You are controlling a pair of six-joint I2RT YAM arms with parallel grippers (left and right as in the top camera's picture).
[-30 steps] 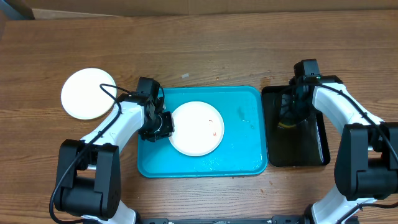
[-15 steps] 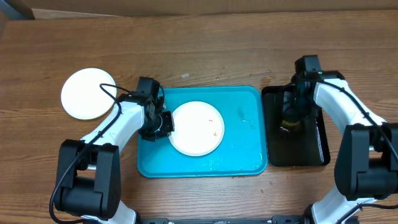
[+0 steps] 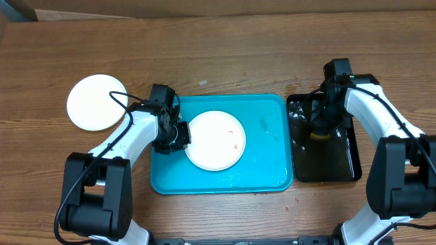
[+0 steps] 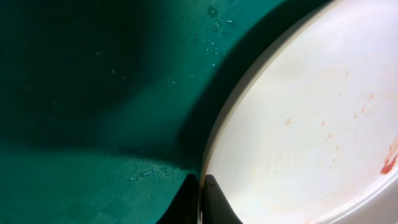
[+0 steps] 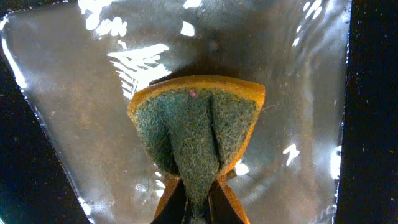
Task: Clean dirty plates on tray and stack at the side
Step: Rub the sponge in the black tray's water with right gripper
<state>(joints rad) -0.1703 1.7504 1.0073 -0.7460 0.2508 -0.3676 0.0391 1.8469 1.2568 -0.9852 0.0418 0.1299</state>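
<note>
One smudged plate [image 4: 311,124] in tray [image 4: 93,93], L gripper [image 4: 200,184] pinching rim, R gripper [image 5: 198,190] pinching sponge [image 5: 196,118] over blk tray [image 3: 344,163]

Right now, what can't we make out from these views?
- Side plate: single or stacked, too small overhead.
- Dirty plate: left wrist view's edge cuts off its right part; underside hidden by the plate itself.
- Sponge: clear of or touching the black tray, right wrist view can't tell; overhead, the right arm mostly covers it.
</note>
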